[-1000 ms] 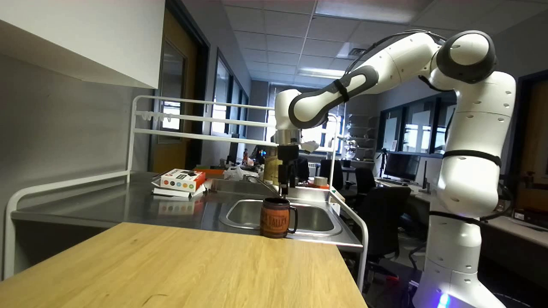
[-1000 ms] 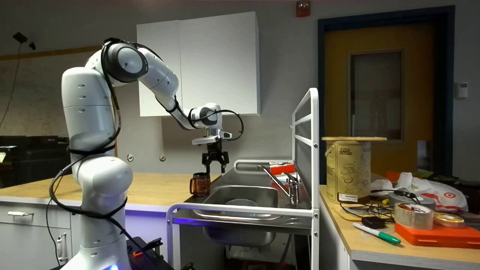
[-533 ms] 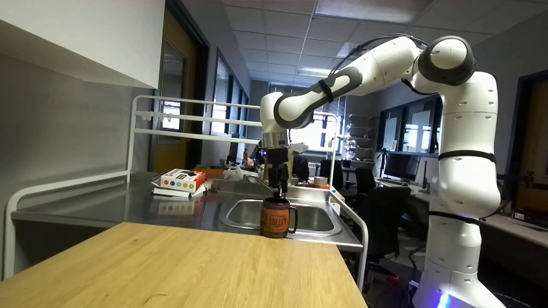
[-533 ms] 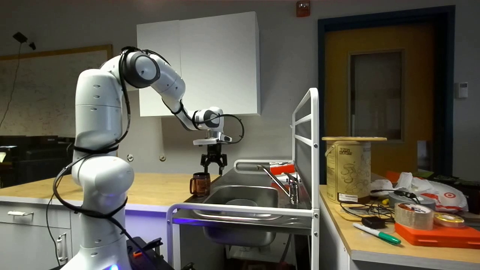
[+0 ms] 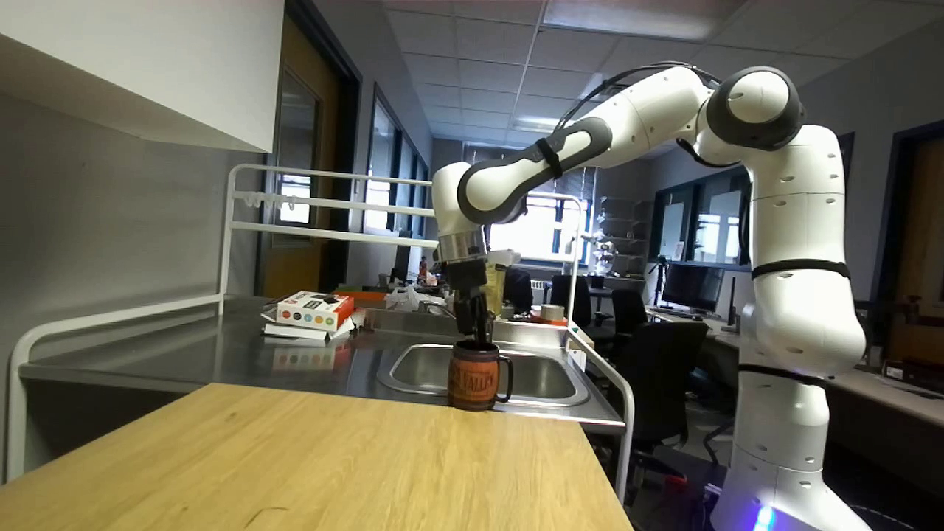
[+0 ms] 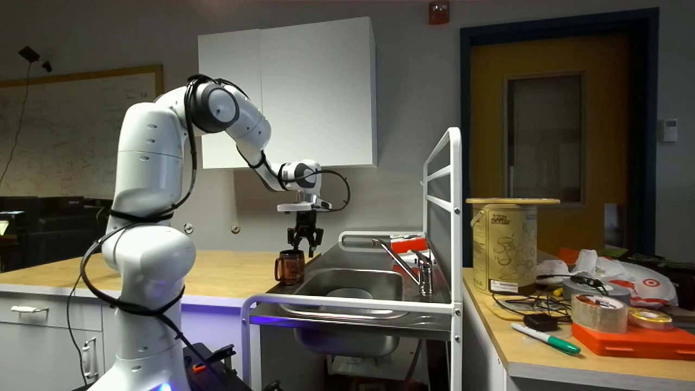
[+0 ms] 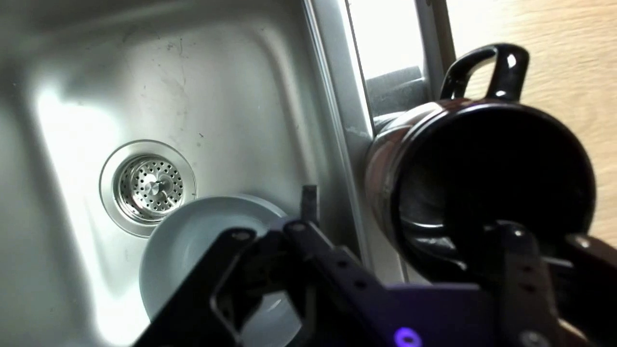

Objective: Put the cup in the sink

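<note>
An orange-brown, black-handled, barrel-shaped mug (image 5: 473, 382) is standing upright, partly beneath black jaws (spread wide, gripping nothing), beside the rectangular steel sink (image 7: 226, 106).

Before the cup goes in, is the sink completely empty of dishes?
No, in the wrist view a round grey dish lies in the sink, next to the drain.

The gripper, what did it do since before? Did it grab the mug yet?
The gripper came lower, moved toward the mug and tilted. Nothing was grabbed or let go; its fingers are apart. The mug stayed upright beside the sink basin, and the red-and-white box didn't move.
</note>
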You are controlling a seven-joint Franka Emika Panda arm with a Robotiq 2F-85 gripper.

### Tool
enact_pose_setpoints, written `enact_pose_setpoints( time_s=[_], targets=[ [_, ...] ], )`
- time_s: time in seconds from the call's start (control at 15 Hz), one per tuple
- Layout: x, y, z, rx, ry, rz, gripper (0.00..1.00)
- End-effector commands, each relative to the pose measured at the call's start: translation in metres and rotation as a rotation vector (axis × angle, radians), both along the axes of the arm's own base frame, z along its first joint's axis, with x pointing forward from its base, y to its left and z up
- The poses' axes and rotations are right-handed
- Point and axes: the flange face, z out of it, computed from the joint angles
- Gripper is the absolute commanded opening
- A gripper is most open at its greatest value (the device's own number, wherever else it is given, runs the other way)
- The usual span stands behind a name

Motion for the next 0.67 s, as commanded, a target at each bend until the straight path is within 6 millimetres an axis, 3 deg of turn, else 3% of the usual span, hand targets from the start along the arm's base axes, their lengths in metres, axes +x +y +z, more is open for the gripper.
enact_pose_setpoints(
  time_s=[0.0, 0.33, 0.6],
  targets=[
    [0.008, 0.003, 0.006, 0.011, 0.016, -0.001, 0.39],
    [0.009, 0.003, 0.01, 0.02, 0.018, -0.003, 0.04],
    [0.009, -0.002, 0.016, 0.039, 0.009, -0.019, 0.05]
  ],
)
